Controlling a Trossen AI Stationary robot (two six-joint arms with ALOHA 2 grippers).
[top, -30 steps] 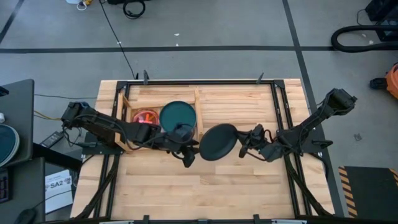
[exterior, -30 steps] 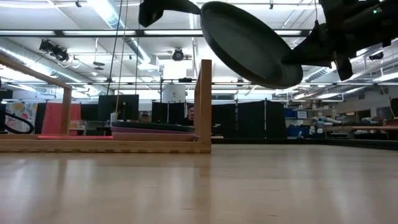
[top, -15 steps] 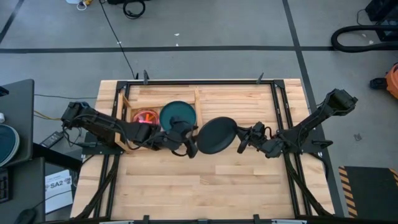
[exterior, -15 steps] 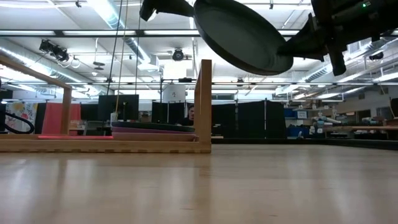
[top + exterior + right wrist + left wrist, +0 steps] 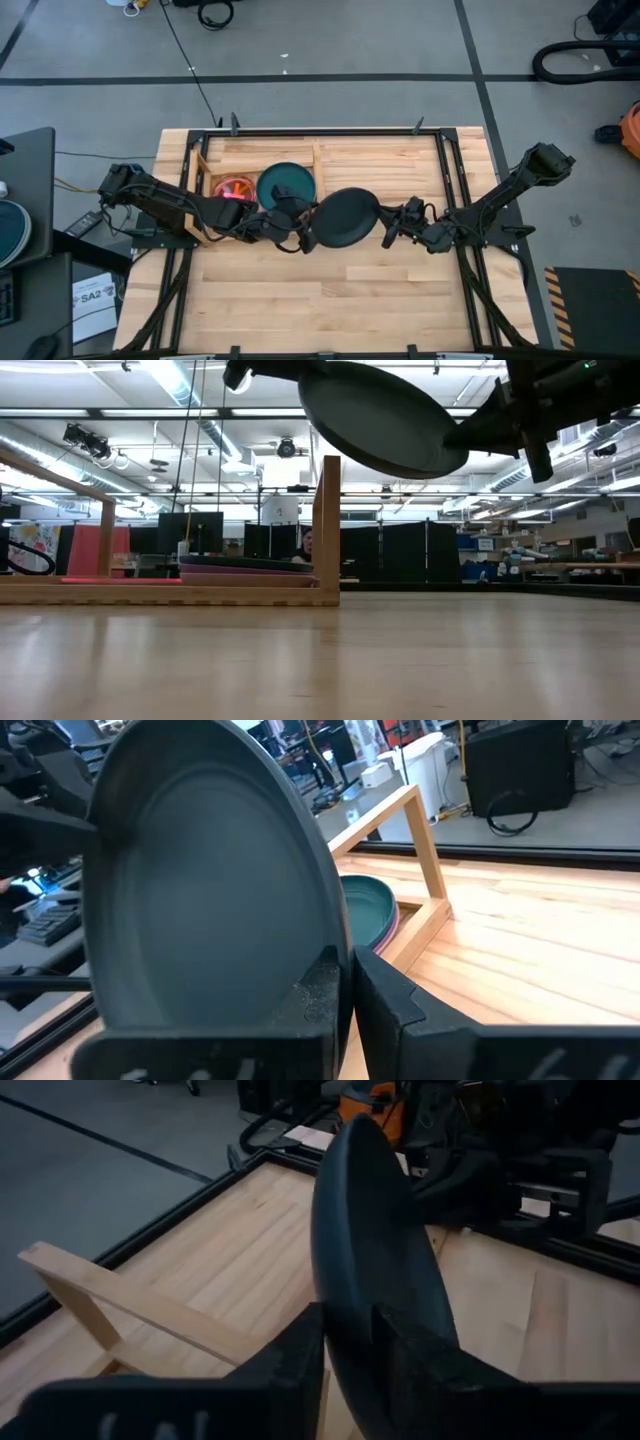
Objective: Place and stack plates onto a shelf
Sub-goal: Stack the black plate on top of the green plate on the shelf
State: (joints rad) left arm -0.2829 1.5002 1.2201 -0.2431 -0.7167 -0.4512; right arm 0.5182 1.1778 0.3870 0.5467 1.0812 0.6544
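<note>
Dark grey plate (image 5: 345,218): airborne over bench (image 5: 300,310), shifted toward shelf (image 5: 318,172) since 1 s ago. Gripped at rim by right end effector; left end effector (image 5: 303,226) closing on opposite rim. Handover mid-course; release pending; teal plate (image 5: 287,184) already shelved.

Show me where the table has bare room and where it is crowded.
Bare planks: the table in front of both arms, and behind the right gripper. Crowded: the shelf with its teal plate and where the right gripper holds the dark plate aloft, the left gripper closing on its rim.
</note>
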